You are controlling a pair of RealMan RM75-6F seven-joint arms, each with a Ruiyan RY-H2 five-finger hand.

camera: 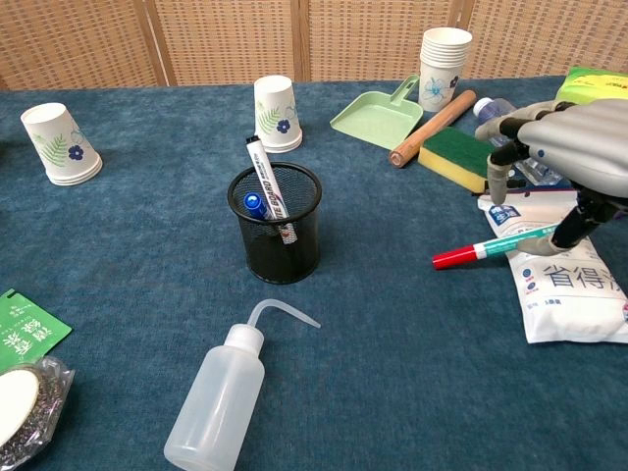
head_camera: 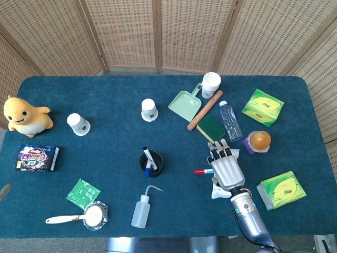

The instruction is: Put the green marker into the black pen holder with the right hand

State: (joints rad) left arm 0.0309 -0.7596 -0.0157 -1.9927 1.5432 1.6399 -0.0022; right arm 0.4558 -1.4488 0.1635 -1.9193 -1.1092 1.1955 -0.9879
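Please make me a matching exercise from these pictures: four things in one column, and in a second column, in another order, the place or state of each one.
Things:
1. green marker
2. black pen holder
3. white squeeze bottle
4. right robot hand

Places or states:
A. lies on its side, nearer to the camera than the holder in the chest view
B. hovers open above the marker
C. stands upright with two pens in it
D. lies partly on the white packet, red cap toward the holder

Right pairs: 1-D, 2-C, 3-A, 4-B
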